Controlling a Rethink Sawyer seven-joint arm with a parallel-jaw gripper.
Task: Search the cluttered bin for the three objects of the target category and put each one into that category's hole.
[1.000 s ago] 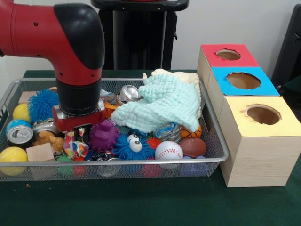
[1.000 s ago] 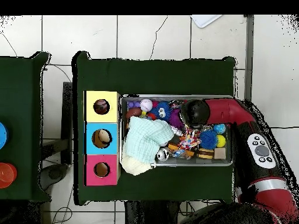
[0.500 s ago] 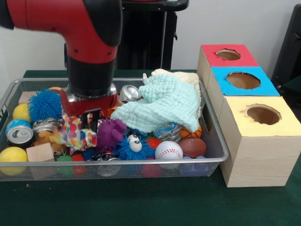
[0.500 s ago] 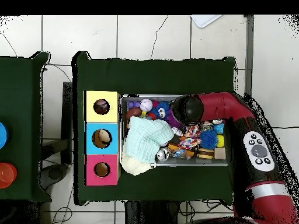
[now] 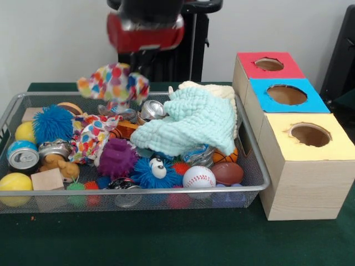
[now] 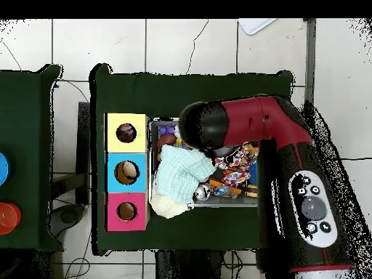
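My gripper (image 5: pixel 135 60) is high above the wire mesh bin (image 5: pixel 262 173), left of its middle, and is shut on a polka-dot cloth (image 5: pixel 112 83) that hangs in the air over the toys. A second polka-dot cloth (image 5: pixel 91 137) lies in the bin beside the purple spiky ball (image 5: pixel 117 158); it also shows in the overhead view (image 6: pixel 236 171). A third is hidden. The yellow-topped box's hole (image 5: pixel 310 134) is at the near right, beyond the bin's end. In the overhead view the arm's head (image 6: pixel 203 125) covers the gripper, and the yellow hole (image 6: pixel 126 133) lies left of the bin (image 6: pixel 218 205).
A mint-green waffle cloth (image 5: pixel 191 124) lies over a cream cloth (image 5: pixel 219 91) at the bin's right end. Balls, cans, a wooden block (image 5: pixel 47 179) and spiky toys fill the bin. Blue-topped (image 5: pixel 287 95) and red-topped (image 5: pixel 269 65) boxes stand behind the yellow one.
The gripper has risen out of the bin and moved right in the front view, lifting a polka-dot cloth clear of the toys. A second polka-dot cloth stays in the bin.
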